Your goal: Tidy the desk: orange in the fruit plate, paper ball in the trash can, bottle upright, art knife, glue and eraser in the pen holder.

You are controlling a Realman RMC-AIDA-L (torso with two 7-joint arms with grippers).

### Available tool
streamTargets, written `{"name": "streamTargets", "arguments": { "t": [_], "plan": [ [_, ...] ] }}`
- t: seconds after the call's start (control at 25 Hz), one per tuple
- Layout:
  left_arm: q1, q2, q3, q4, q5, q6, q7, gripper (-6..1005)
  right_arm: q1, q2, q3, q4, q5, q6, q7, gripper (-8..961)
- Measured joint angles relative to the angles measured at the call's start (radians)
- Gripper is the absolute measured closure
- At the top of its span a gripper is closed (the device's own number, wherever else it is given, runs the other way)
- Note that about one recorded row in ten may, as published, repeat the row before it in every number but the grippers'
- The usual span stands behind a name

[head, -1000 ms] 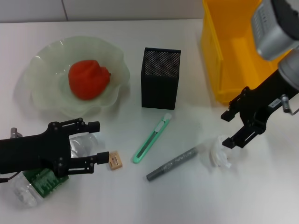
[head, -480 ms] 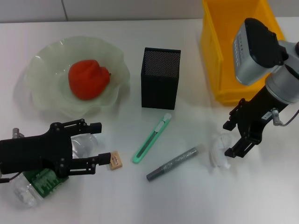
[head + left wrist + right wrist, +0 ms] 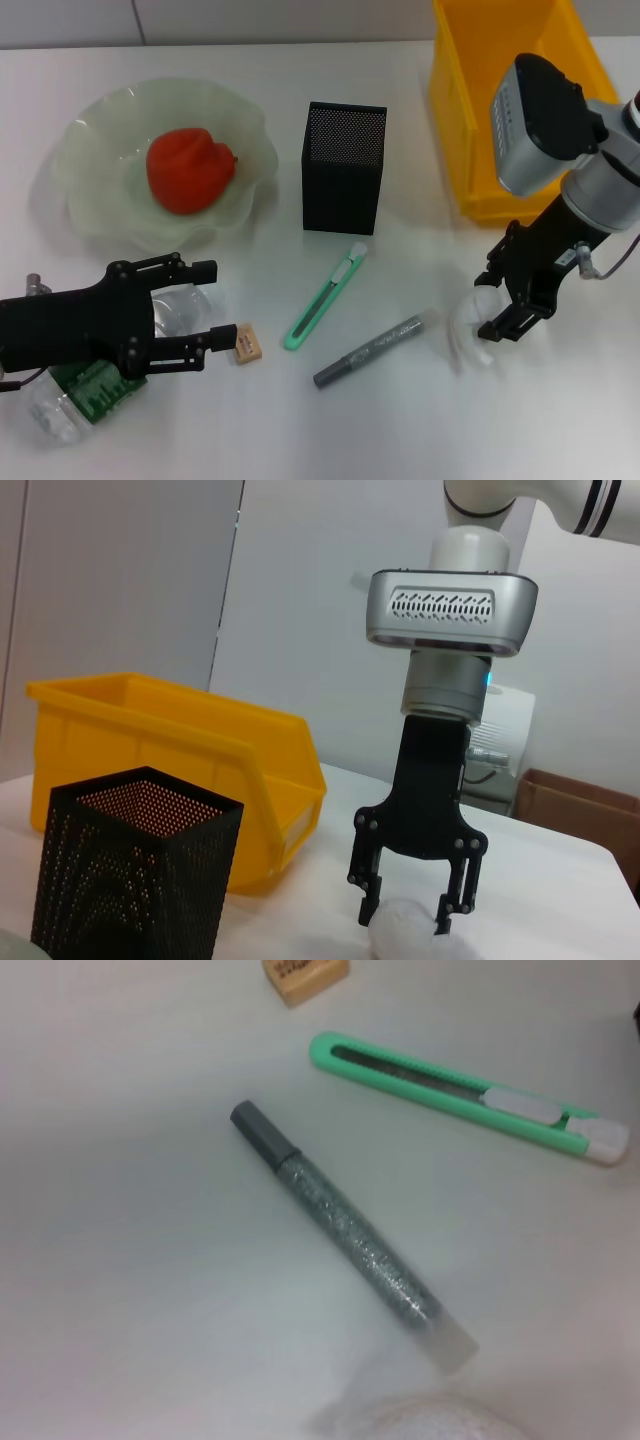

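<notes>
The white paper ball (image 3: 465, 330) lies on the table right of the grey glue stick (image 3: 370, 352). My right gripper (image 3: 487, 305) is open and low over the ball, one finger on each side; the left wrist view shows this gripper (image 3: 405, 920) astride the ball (image 3: 405, 938). The green art knife (image 3: 325, 297) and the tan eraser (image 3: 247, 344) lie at the centre. The orange (image 3: 190, 168) sits in the glass fruit plate (image 3: 100, 110). The clear bottle (image 3: 85, 388) lies on its side at the front left. My left gripper (image 3: 213, 302) is open over its clear end.
The black mesh pen holder (image 3: 343, 165) stands at the centre back. The yellow bin (image 3: 480, 110) stands at the back right, close behind my right arm. The right wrist view shows the glue stick (image 3: 350, 1235), the knife (image 3: 465, 1095) and the eraser (image 3: 305, 975).
My right gripper has moved left and down until its fingers straddle the paper ball. The left arm and the other objects have not moved.
</notes>
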Motion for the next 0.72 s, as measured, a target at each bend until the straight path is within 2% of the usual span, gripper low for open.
{"name": "streamTargets", "arguments": {
  "t": [0.24,0.4,0.52,0.56,0.6,0.68,0.72],
  "plan": [
    [-0.001,0.0,0.0,0.0,-0.001,0.0,0.002,186,-0.01,0.0,0.003,-0.003,0.024,0.002,-0.001,338],
    [-0.002,0.001,0.0,0.0,-0.002,0.0,0.0,186,-0.033,-0.006,0.04,-0.037,0.059,-0.03,-0.014,415],
    [-0.003,0.002,0.0,0.0,-0.002,0.0,-0.001,186,-0.053,-0.014,0.156,-0.061,0.106,-0.087,-0.065,415],
    [-0.003,0.002,0.0,0.0,-0.003,0.0,-0.001,186,-0.067,-0.02,0.251,-0.063,0.144,-0.124,-0.114,415],
    [-0.004,0.002,0.0,0.0,-0.003,0.0,-0.001,186,-0.067,-0.02,0.251,-0.063,0.144,-0.124,-0.114,415],
    [-0.004,0.002,-0.001,0.0,-0.003,0.0,-0.001,186,-0.108,-0.032,0.37,-0.044,0.232,-0.157,-0.206,416],
    [-0.004,0.002,-0.001,0.0,-0.003,0.0,-0.001,186,-0.108,-0.032,0.37,-0.044,0.232,-0.157,-0.206,416]
  ]
}}
